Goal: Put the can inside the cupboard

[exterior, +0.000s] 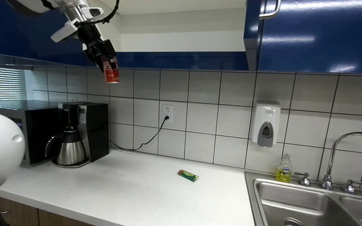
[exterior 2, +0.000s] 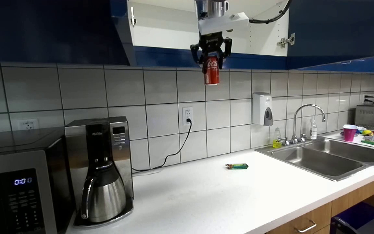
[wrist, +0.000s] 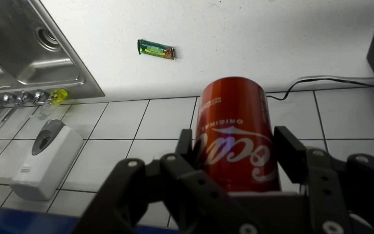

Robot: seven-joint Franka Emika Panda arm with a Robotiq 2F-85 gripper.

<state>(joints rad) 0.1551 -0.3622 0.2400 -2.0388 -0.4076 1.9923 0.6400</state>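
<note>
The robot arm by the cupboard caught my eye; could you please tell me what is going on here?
The robot's gripper is closed on a red can, holding it roughly upright in the air above the counter. The cupboard stands open, but the can is outside it, not yet put in. A green-wrapped bar lies on the counter.
</note>
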